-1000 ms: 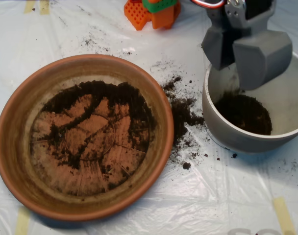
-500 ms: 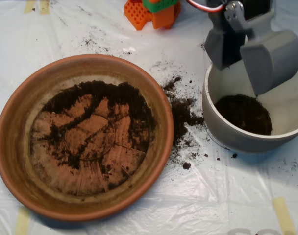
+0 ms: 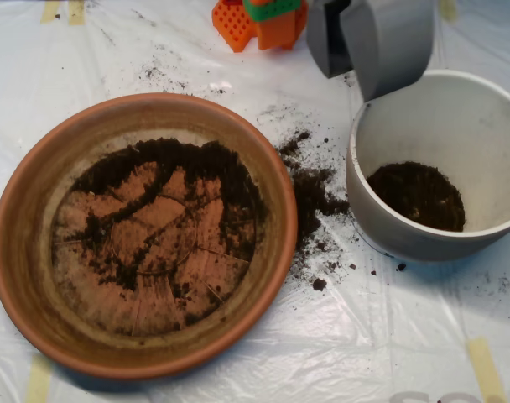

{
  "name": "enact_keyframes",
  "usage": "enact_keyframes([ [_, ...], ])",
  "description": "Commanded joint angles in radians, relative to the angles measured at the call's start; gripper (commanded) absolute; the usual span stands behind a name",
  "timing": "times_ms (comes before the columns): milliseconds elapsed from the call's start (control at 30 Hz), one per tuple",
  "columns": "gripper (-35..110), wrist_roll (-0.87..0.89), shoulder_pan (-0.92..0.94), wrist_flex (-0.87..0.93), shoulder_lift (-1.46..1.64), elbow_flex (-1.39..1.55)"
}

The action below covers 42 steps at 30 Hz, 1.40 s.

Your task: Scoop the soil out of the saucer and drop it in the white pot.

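The terracotta saucer (image 3: 20,252) lies at the left, with dark soil (image 3: 167,164) smeared thinly over its floor, thickest along the far side. At the right stands the white pot (image 3: 490,143) with a mound of soil (image 3: 418,195) in its bottom. More soil (image 3: 312,191) is spilled on the sheet between the two. My grey scoop (image 3: 354,84) hangs at the top edge, above and just left of the pot's far-left rim. Its two shells stand apart, and I see no soil in them.
An orange and green plastic block (image 3: 263,21) stands at the top, just left of the scoop. White plastic sheeting (image 3: 364,336) covers the table, with soil crumbs (image 3: 167,77) beyond the saucer and yellow tape strips (image 3: 486,365) near the edges.
The scoop has moved level from over the pot's far side, left and towards the top edge, clear of the pot's opening. The soil in the pot and saucer looks the same.
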Motion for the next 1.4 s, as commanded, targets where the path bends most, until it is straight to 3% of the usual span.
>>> enact_keyframes([
  [0,22,-0.028,0.046,-0.048,0.164,0.137],
  [867,19,-0.089,0.021,-0.044,0.890,0.810],
  [1200,20,-0.046,0.009,-0.117,0.931,0.963],
  [1367,12,-0.008,-0.020,-0.167,0.931,1.032],
])
